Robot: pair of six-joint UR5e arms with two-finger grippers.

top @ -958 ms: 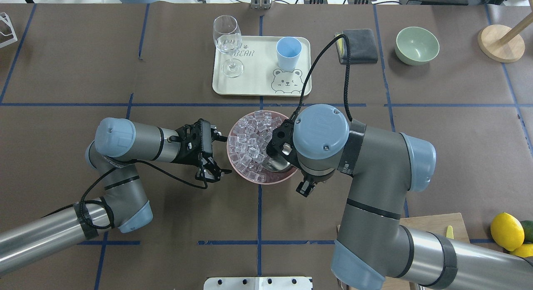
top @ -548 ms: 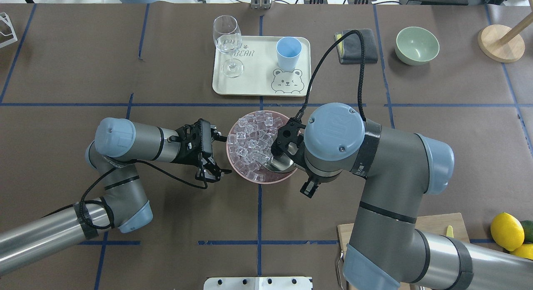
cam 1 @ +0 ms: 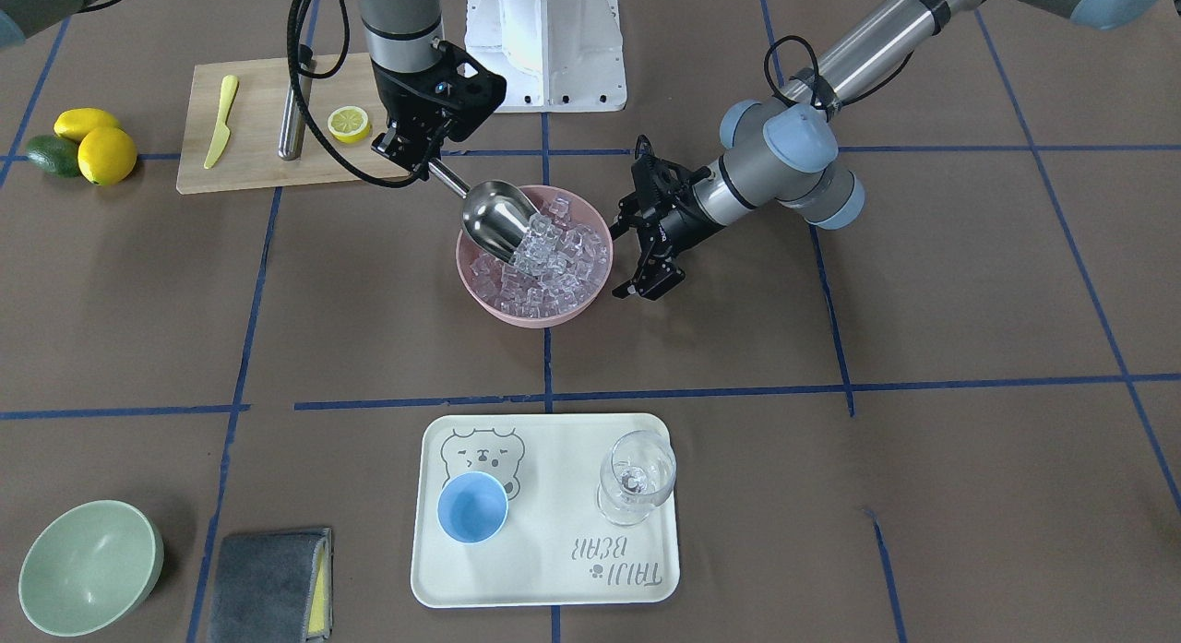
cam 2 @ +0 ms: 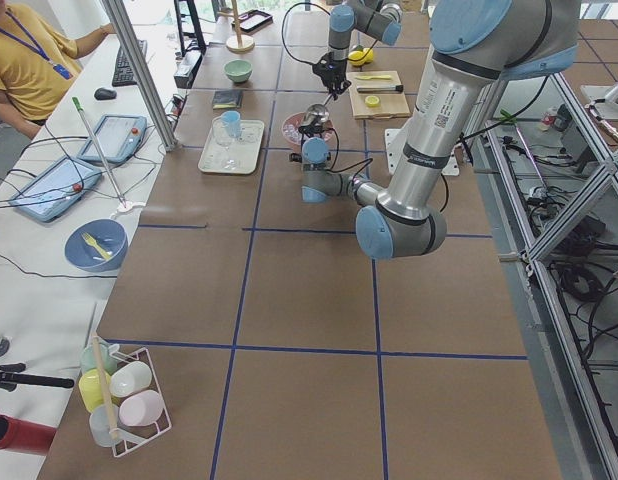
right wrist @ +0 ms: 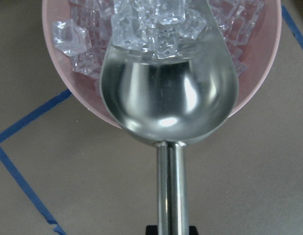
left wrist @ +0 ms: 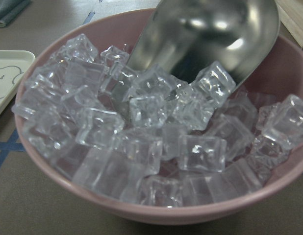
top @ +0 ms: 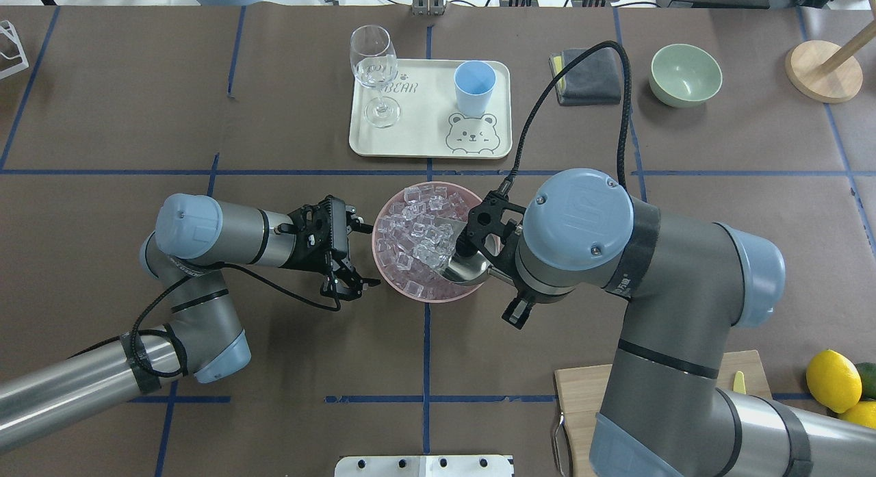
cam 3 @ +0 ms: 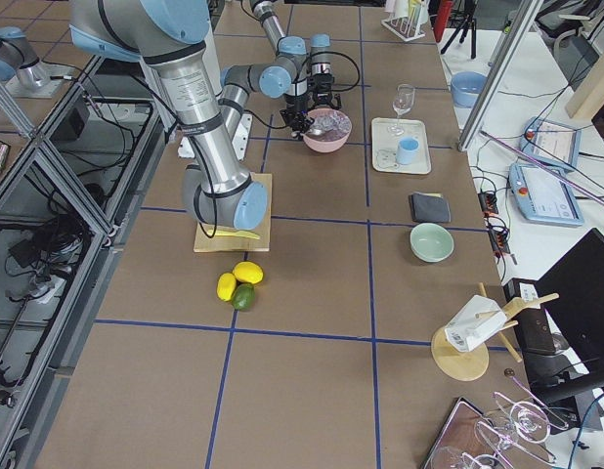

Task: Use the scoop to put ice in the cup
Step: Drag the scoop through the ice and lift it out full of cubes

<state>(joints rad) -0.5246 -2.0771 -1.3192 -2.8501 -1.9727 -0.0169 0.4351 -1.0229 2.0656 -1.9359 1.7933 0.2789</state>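
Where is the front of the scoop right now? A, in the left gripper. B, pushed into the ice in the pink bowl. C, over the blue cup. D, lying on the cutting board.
B: the scoop, held by the right gripper, has its mouth in the ice in the pink bowl, while the cup stands apart on the tray.

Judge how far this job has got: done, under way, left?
Done: the right gripper holds the scoop by its handle. Under way: the scoop's mouth is dug into the ice in the pink bowl. Left: lifting a load, carrying it to the empty cup on the tray, tipping it in.
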